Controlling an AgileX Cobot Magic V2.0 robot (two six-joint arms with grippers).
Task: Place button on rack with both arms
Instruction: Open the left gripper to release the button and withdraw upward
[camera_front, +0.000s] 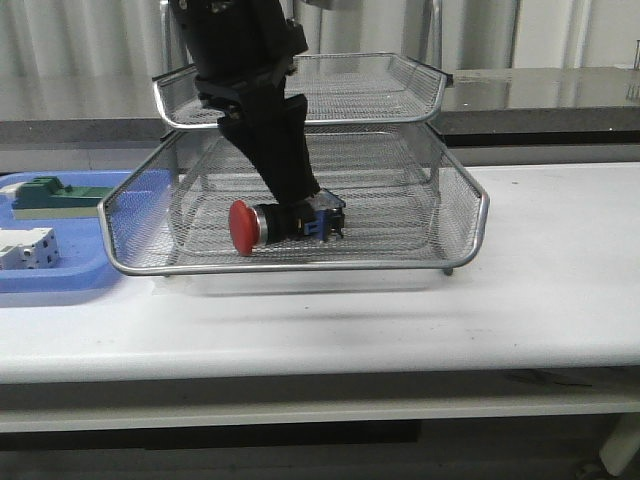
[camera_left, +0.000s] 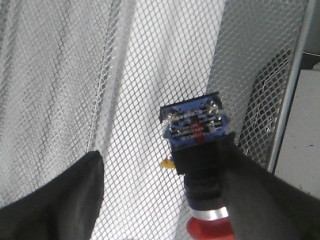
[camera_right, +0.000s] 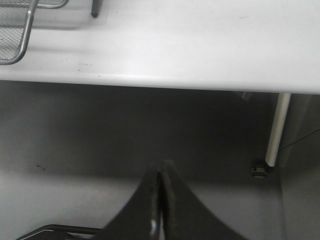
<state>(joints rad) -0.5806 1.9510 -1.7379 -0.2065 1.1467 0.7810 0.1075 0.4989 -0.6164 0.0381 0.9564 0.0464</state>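
Nearest your front camera is the white table (camera_front: 520, 300), its front edge running across the view; on it stands the rack (camera_front: 470, 215), a wire-mesh stand with chrome rims, and your left arm reaches down from above into its lower tray; the left gripper (camera_front: 300, 215) sits just above the mesh floor with its fingers open and the button (camera_front: 245, 227) released, lying in the tray, red head turned toward the tray's front-left and the blue rear block pointing right. In your left wrist view the left gripper (camera_left: 165, 200) has one finger (camera_left: 250, 200) pressed against the button (camera_left: 197, 145), while the other finger (camera_left: 75, 195) stands well apart from it; so it is not pinched. To the left of the rack lies a blue tray (camera_front: 75, 280) holding a green component (camera_front: 55, 195) and a white block (camera_front: 25, 248). Your right gripper (camera_right: 161, 200) hangs off the table's edge over the floor, fingers pressed together, holding nothing.
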